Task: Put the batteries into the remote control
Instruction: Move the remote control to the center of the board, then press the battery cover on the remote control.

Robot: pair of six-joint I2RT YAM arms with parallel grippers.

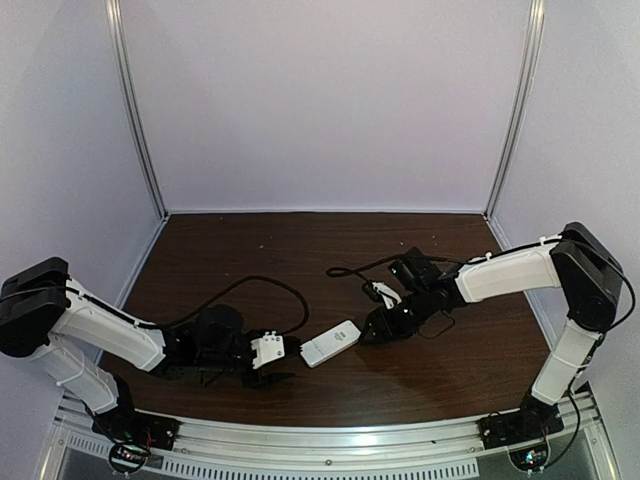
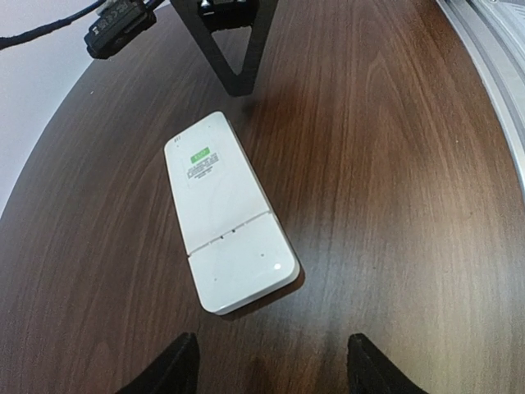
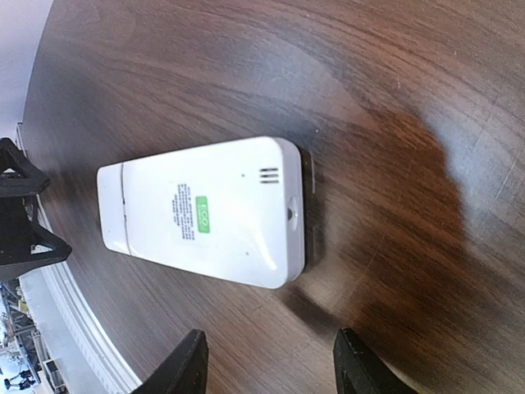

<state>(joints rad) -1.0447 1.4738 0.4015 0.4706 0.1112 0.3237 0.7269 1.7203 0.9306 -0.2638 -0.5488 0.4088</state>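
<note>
The remote control (image 1: 331,343) lies flat on the dark wooden table between the two arms, its plain white back with a green label facing up (image 2: 225,217) (image 3: 205,209). The back cover panel sits in place on it. My left gripper (image 1: 290,362) (image 2: 271,353) stands open just short of the remote's cover end, touching nothing. At the opposite end my right gripper (image 1: 367,333) (image 3: 271,349) is open too, with bare table between its fingers. The batteries are out of view.
A black cable (image 1: 260,285) loops over the table behind the left arm. A metal rail (image 1: 320,440) runs along the near edge. Pale walls with upright metal posts (image 1: 140,120) close in the back and sides.
</note>
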